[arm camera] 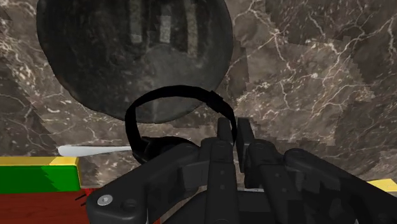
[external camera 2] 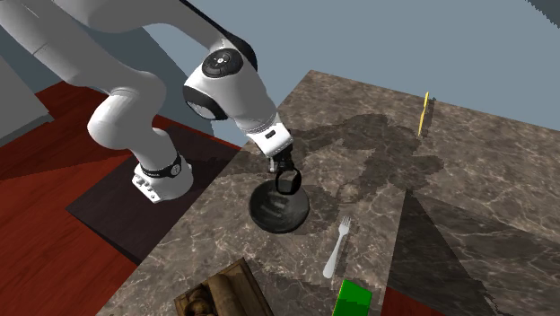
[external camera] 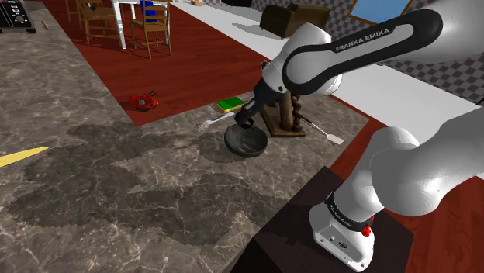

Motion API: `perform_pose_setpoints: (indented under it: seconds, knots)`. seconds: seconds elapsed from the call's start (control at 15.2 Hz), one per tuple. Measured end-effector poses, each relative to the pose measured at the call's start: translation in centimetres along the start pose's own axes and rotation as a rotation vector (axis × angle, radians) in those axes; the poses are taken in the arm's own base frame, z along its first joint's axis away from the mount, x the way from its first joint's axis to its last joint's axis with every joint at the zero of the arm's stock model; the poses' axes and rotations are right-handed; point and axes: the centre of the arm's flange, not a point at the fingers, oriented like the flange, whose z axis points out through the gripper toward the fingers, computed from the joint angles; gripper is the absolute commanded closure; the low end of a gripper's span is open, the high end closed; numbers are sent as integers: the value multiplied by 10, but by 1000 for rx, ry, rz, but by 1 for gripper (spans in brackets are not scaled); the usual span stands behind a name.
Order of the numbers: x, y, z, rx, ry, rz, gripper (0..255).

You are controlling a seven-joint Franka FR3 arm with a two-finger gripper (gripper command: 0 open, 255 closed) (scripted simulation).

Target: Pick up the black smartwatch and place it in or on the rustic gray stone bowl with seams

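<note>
Right over the bowl [arm camera: 127, 57], my gripper [arm camera: 234, 132] is pinched tight on the watch [arm camera: 184, 91], so pickup's done, just the drop left.

Consists of glossy white, rounded arm links [external camera: 419, 174] with dark grey bands [external camera: 326, 62] at the joints. Carries white "FRANKA EMIKA" lettering [external camera: 371, 36] on one dark band. Ends at the base in a white collar [external camera: 341, 236] under a black ring [external camera: 340, 208] with small white print and a red dot [external camera: 366, 229]. Finishes in an all-black gripper [arm camera: 234, 128], angular, with a round screw head [arm camera: 105, 201] on the housing.
</note>
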Motion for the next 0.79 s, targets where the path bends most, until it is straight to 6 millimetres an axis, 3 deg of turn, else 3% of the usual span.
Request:
perform_pose_setpoints:
  seconds: [0.2,0.79]
  knots:
    - [-9,18,6,1,-1,-1,255]
    - [-24,30,49,2,-1,-2,255]
